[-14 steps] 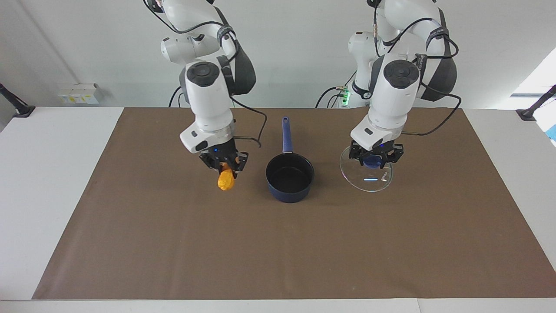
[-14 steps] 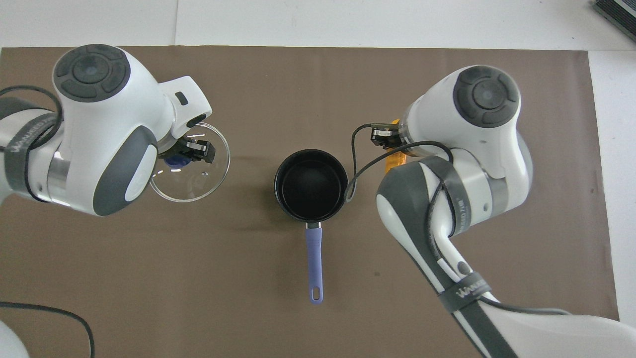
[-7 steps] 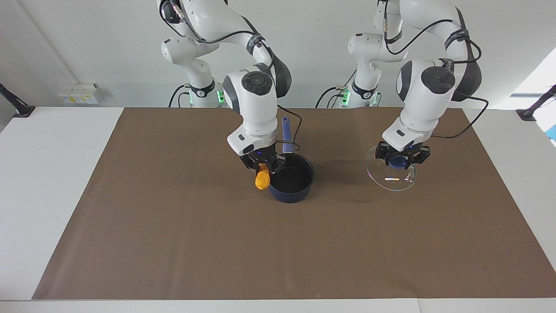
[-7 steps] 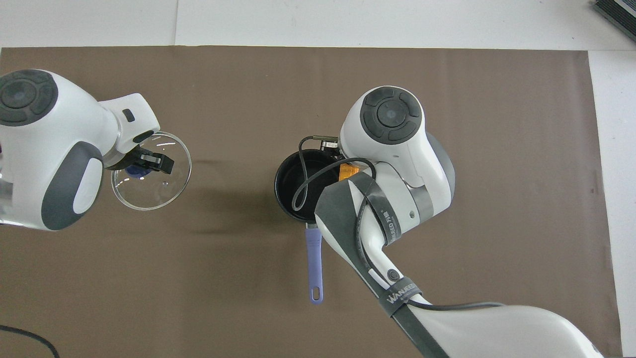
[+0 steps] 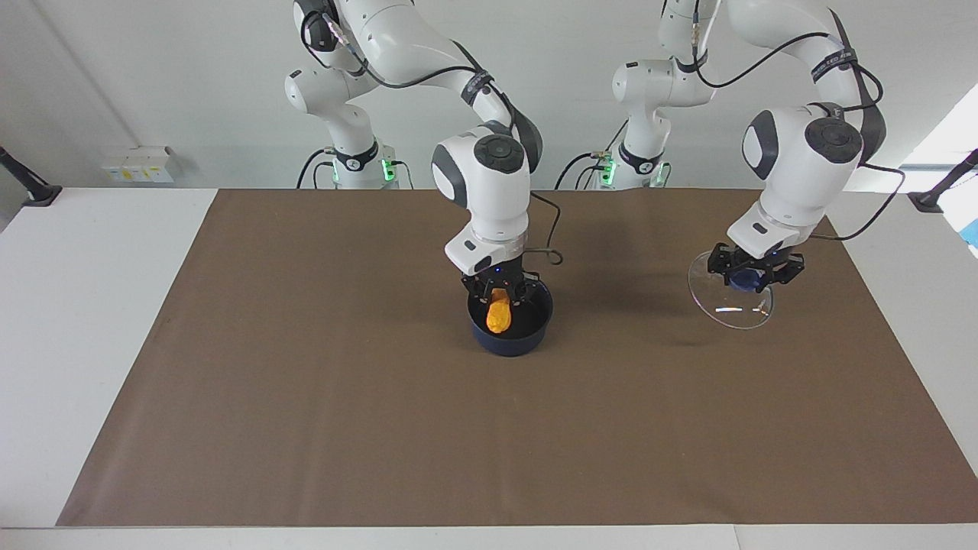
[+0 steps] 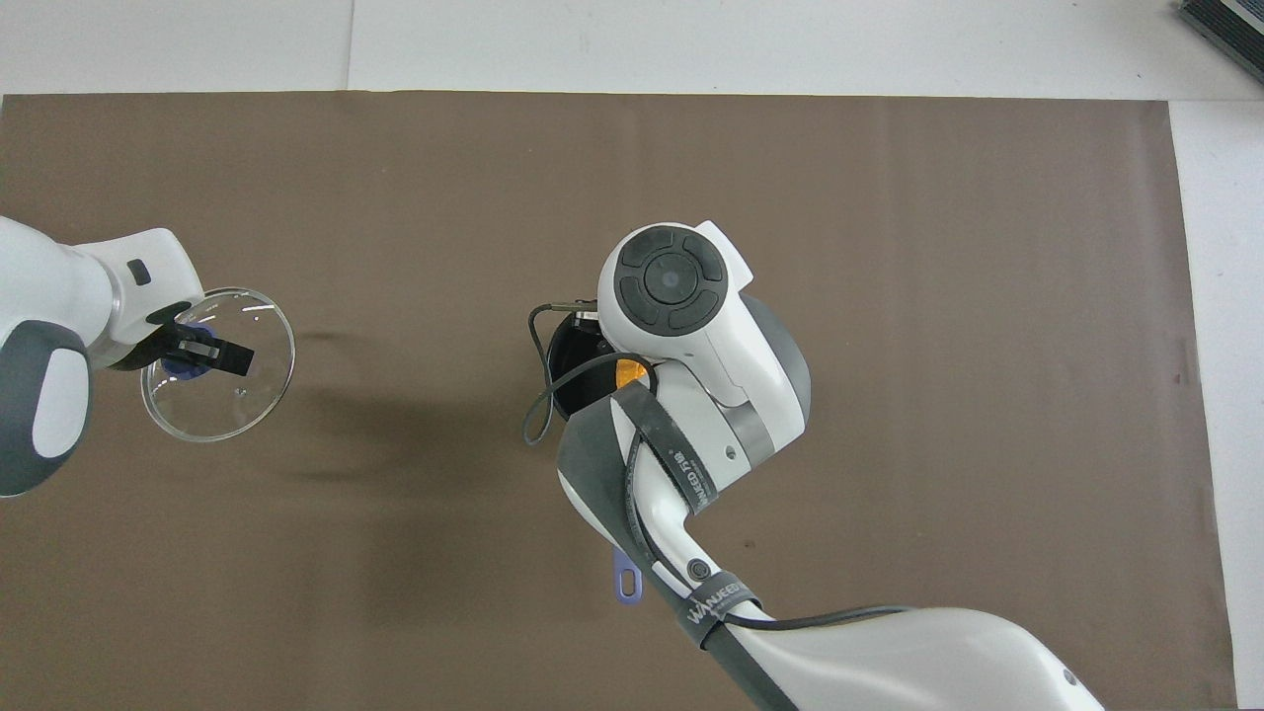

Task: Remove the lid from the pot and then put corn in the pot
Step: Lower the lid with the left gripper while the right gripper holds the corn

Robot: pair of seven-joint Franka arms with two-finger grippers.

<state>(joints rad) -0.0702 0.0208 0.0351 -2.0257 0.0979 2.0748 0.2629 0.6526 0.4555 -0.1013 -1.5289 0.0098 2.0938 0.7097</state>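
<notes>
The dark blue pot [image 5: 527,340] stands at the middle of the brown mat, its handle toward the robots. In the overhead view the right arm covers most of the pot [image 6: 565,367]; only the bowl's left part and the handle's tip [image 6: 627,585] poke out. My right gripper [image 5: 500,294] hangs over the pot's mouth, shut on the orange-yellow corn [image 5: 499,315], which points end down against the black inside. A bit of corn [image 6: 630,373] shows under the wrist. My left gripper [image 5: 752,276] is shut on the blue knob of the glass lid [image 5: 726,305], held tilted in the air over the mat's left-arm end [image 6: 237,405].
The brown mat [image 5: 489,443] covers most of the white table [image 5: 84,321]. A small white box [image 5: 137,164] sits by the wall at the right arm's end. Black clamp posts [image 5: 936,191] stand at the table's corners nearest the robots.
My right gripper has carried the corn sideways from beside the pot to over its mouth. My left gripper has carried the lid further toward the left arm's end of the table.
</notes>
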